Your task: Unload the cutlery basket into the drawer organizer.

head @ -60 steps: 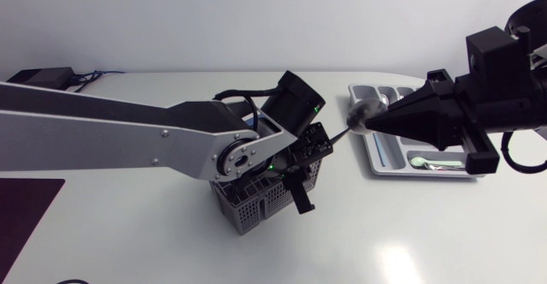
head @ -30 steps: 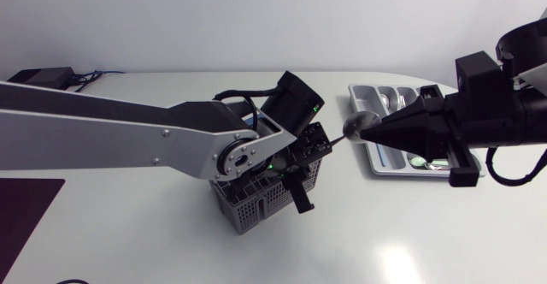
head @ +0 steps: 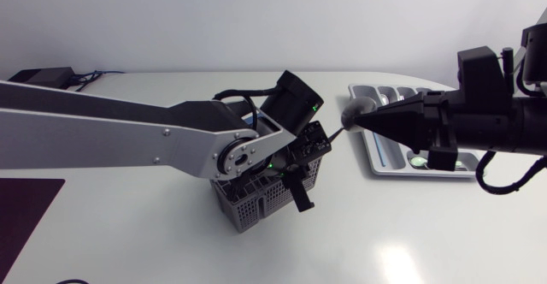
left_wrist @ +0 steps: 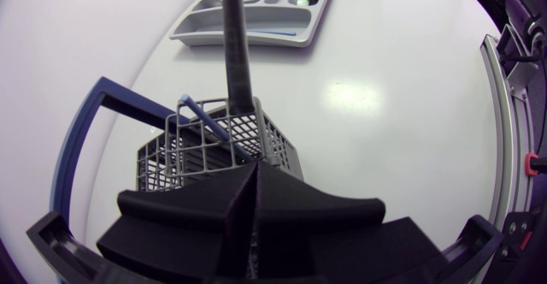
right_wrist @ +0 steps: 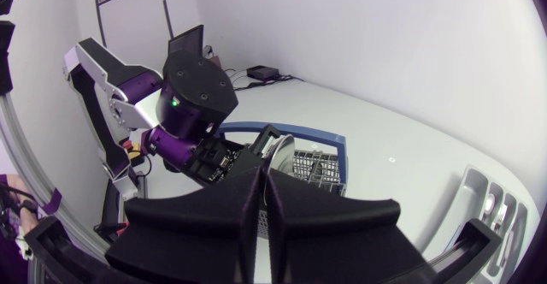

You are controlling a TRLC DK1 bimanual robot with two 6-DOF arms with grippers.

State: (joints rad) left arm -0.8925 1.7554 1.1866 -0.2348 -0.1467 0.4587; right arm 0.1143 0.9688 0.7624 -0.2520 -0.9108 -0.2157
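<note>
Spoon (head: 349,110) half hidden behind right gripper (head: 360,120), fingers together; left gripper (left_wrist: 246,174) clamps its handle, basket (head: 256,204) underneath.

No legible text or labels

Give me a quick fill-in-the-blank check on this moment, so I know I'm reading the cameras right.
1. The left gripper has its fingers shut on the ____ of the spoon.
2. A thin ____ utensil leans in the cutlery basket.
3. The drawer organizer lies partly hidden under the ____ arm.
Missing words: handle; blue; right.
</note>
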